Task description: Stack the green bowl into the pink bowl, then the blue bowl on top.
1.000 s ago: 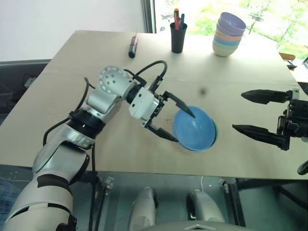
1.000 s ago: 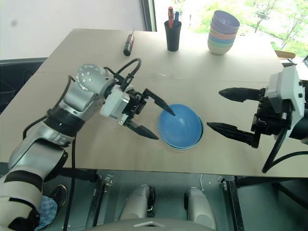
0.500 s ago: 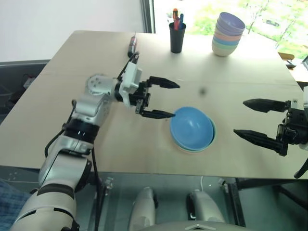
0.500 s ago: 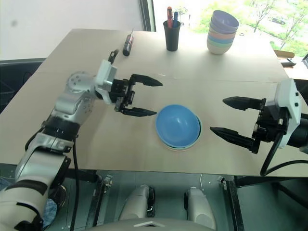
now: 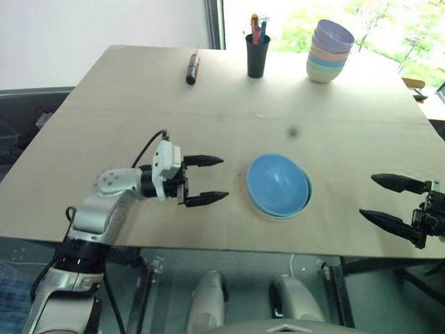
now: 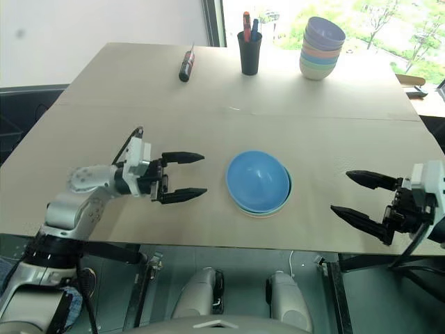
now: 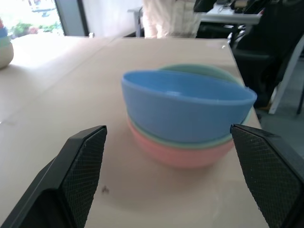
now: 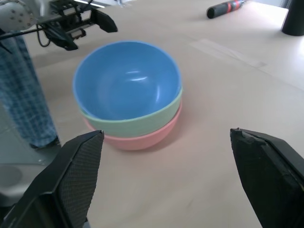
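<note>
Three bowls stand nested near the table's front edge: the blue bowl [image 5: 278, 184] on top, slightly tilted, the green bowl [image 8: 142, 124] under it, the pink bowl [image 8: 142, 140] at the bottom. My left gripper [image 5: 212, 179] is open and empty, a short way left of the stack, its fingers pointing at it. At the table's right front edge my right gripper [image 5: 386, 200] is open and empty, well apart from the bowls. In the right wrist view the left gripper [image 8: 85, 31] shows beyond the stack.
A stack of pastel bowls [image 5: 331, 40] stands at the far right of the table, a black pen cup [image 5: 257, 49] beside it, a screwdriver [image 5: 192, 67] further left. A person in light clothes [image 7: 173, 19] and dark chairs show past the table in the left wrist view.
My left gripper has drawn back from the blue bowl, leftward and down, and rolled. The right gripper has sunk and moved right, away from the stack. The bowls stay put.
</note>
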{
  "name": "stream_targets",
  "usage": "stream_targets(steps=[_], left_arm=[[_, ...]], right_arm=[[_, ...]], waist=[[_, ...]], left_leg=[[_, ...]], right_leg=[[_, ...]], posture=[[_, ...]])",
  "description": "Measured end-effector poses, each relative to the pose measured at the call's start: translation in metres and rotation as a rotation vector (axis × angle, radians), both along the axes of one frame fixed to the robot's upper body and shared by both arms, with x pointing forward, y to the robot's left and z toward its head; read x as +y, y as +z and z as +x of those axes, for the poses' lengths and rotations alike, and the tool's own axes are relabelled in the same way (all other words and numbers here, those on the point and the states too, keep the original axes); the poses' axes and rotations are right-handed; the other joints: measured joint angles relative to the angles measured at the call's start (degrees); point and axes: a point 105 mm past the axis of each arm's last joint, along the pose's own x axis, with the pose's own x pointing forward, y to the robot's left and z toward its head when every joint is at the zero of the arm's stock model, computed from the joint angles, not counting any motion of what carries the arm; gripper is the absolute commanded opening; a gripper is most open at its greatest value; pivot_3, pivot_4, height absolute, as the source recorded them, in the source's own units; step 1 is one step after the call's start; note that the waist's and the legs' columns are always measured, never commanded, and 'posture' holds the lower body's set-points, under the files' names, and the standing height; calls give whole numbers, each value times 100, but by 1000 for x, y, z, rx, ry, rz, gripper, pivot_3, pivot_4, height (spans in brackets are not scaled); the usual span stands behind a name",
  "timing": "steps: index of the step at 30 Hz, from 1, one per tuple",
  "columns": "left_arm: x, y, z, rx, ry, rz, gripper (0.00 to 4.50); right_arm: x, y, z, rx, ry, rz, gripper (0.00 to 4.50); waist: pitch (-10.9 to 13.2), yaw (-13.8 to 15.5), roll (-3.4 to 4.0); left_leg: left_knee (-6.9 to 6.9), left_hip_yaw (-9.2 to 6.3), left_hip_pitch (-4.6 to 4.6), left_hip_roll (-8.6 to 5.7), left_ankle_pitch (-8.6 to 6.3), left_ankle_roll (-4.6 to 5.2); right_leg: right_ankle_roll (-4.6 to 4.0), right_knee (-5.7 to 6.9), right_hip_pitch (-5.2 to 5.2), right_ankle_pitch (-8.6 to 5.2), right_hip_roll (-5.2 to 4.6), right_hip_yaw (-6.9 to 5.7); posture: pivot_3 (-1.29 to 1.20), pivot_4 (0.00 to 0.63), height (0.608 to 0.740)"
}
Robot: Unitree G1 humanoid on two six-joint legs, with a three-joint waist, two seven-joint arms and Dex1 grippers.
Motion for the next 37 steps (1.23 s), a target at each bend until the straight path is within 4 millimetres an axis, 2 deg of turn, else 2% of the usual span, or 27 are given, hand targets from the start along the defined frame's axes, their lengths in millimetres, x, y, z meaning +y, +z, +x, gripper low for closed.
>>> stream_targets(steps=[7,13,24,37], left_arm=[[6,-9,-11,8,56,13,4396],[10,-4,-14,-15,74,11,4396],[16,-4,-14,-28,97,13,4396],[14,-3,-16,-29,66,7,4396]], right_arm=[[-11,-13,-4,43,34,-50,4500],[-10,-17,-5,53,58,-71,4500],[-9,-15,-1,44,52,-68,4500],[-8,-15,2,46,49,-64,4500]], waist=[[0,6,1],[-1,0,1],[-1,0,1],[-1,0,1]], left_leg=[[-1,-2,2,0,0,0],[-1,-2,7,0,0,0],[-1,-2,8,0,0,0],[-1,-2,7,0,0,0]], right_leg=[[-1,-1,3,0,-1,-2],[-1,-2,8,0,-1,-2],[-1,-2,9,0,-1,-2],[-1,-3,9,0,-1,-3]], posture=[[0,150,740],[0,150,740],[0,150,740],[0,150,740]])
